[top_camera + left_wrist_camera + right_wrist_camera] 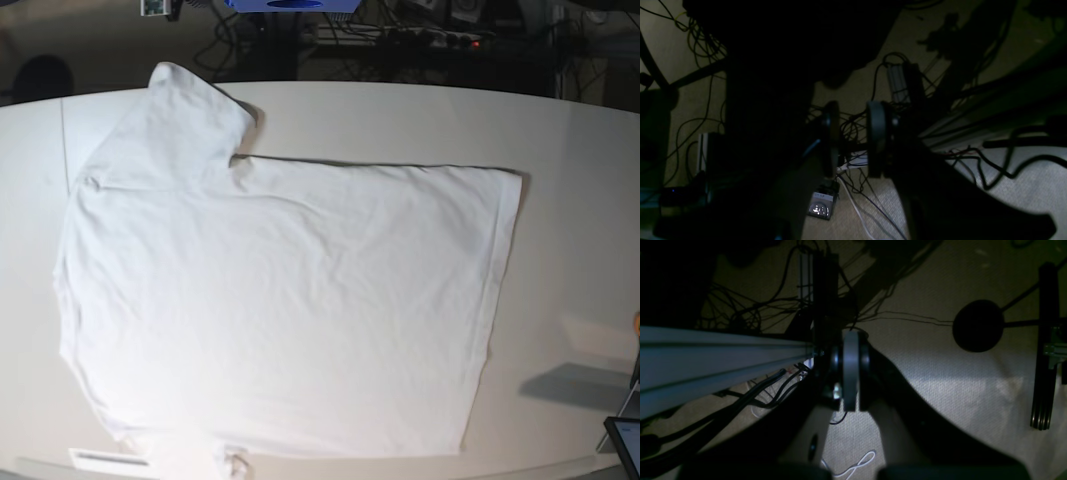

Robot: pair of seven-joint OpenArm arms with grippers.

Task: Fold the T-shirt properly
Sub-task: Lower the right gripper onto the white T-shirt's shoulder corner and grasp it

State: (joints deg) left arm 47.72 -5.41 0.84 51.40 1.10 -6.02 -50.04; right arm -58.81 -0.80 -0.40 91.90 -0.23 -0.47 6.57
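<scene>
Both our grippers hang off the table, their cameras looking down at carpet and cables. Our left gripper (853, 138) stands with a gap between its pads and nothing in it; our right gripper (850, 370) is pressed together, also holding nothing. From the base view neither arm reaches over the T-shirt (280, 290), which lies spread flat across the table (580, 130), one sleeve toward eleven o'clock, hem toward three. We judge it light, limp and prone to drag and wrinkle, so we would pinch hemmed edges or corners, both sides together. We find the tabletop smooth and pale, likely slippery. Beyond twelve o'clock the room is dim with wiring
</scene>
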